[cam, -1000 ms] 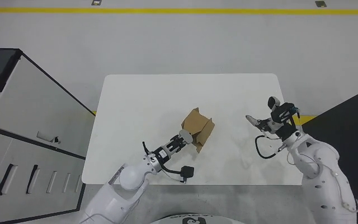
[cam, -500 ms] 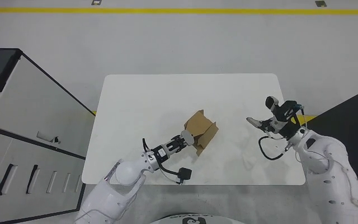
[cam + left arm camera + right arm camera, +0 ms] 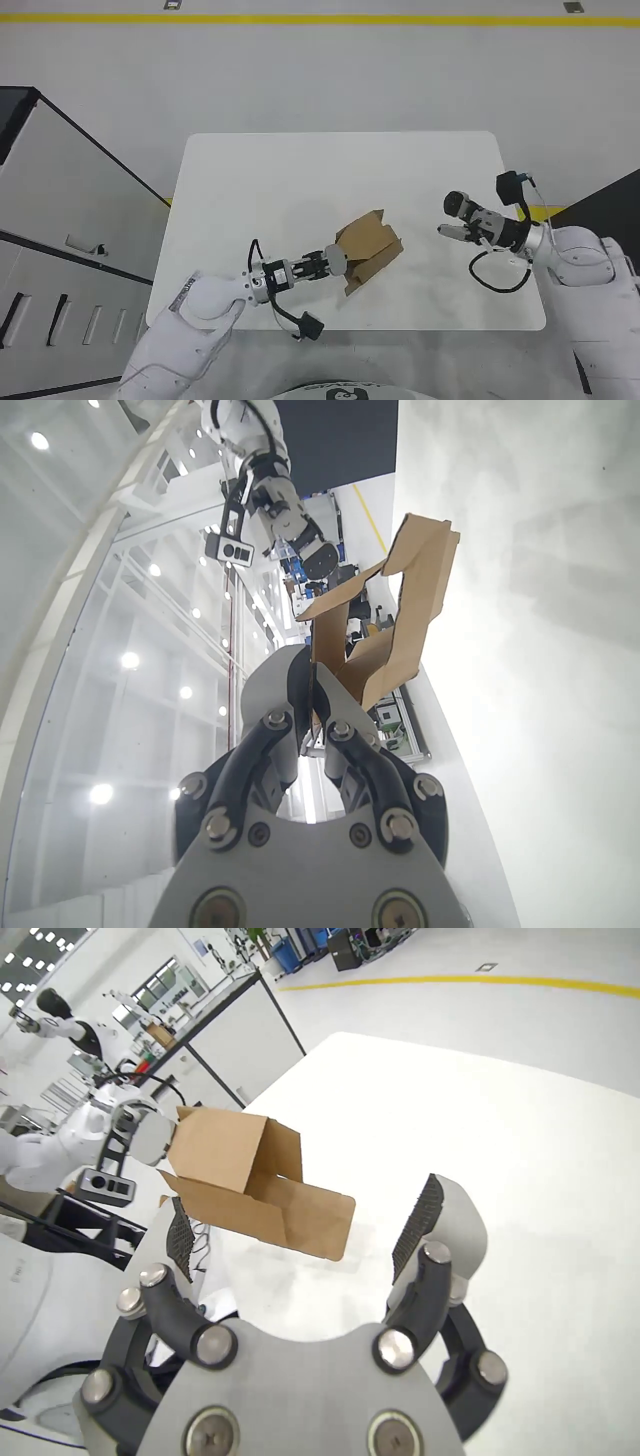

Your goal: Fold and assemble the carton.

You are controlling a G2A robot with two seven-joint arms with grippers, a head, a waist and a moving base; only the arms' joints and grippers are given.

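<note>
A brown cardboard carton is held tilted just above the white table, partly opened into a tube with loose flaps. My left gripper is shut on one edge of the carton, pinching a panel between its fingers. The open end of the carton faces my right gripper. That right gripper hangs open over the table's right side, a short way off from the carton, with nothing between its fingertips.
A grey cabinet stands off the table's left edge. A yellow floor line runs along the far side. A dark panel lies beyond the table's right edge. The far half of the tabletop is bare.
The left gripper has carried the carton to the right and turned it more level. The right gripper has swung round and moved in toward the carton.
</note>
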